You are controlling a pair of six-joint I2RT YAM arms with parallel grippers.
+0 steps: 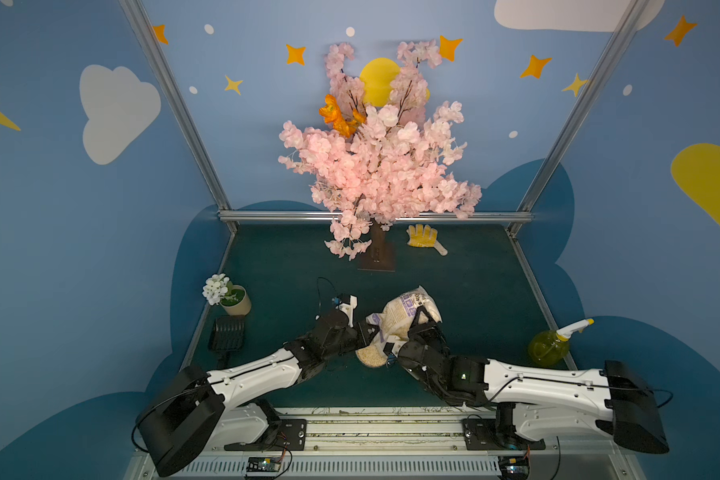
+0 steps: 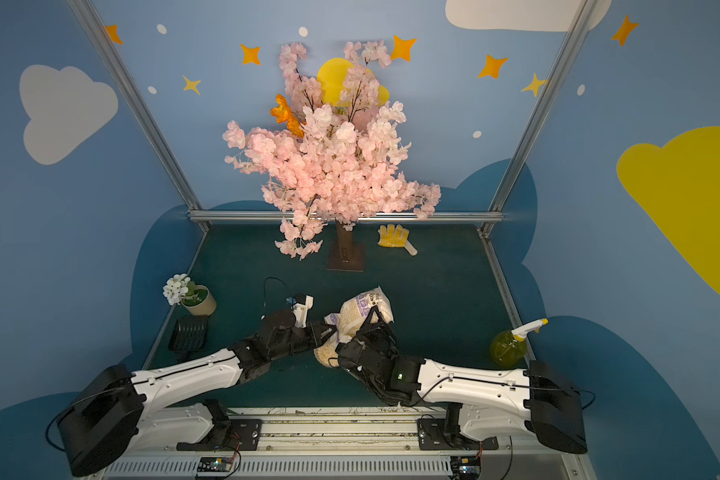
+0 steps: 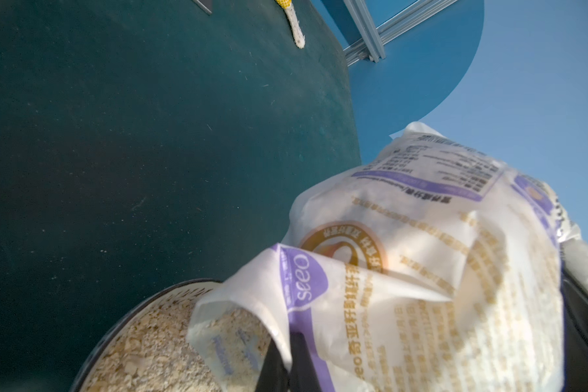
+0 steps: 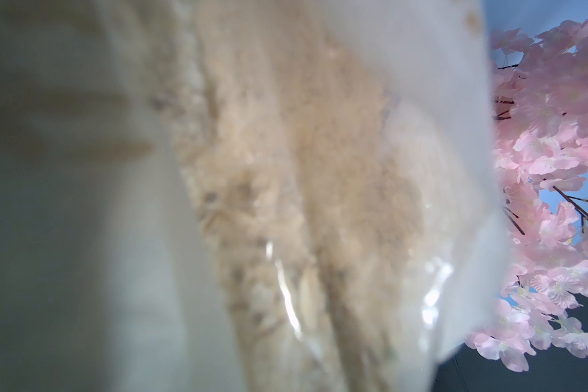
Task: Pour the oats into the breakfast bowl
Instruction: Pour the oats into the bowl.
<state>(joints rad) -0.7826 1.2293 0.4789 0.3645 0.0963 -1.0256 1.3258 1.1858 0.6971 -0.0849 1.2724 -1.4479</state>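
**Oat bag tipped mouth-down over the bowl**

The bag of oats [image 1: 406, 316] slants, its sealed end raised toward the back and its open mouth low over the breakfast bowl [image 1: 373, 366], which holds flakes. The left gripper [image 1: 364, 332], pressed tight, pinches the bag's edge beside the mouth. The right gripper [image 1: 427, 318] clasps the bag's upper body. The bowl sits between both arms.

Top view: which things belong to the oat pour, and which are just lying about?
In the job: clear-and-white plastic oat bag with purple print; small round bowl holding pale flakes; left end effector and right end effector, both gripping the bag.
Lying about: pink blossom tree; yellow knitted glove; white flowers in beige pot; black slotted plastic scoop; yellow-green spray bottle.
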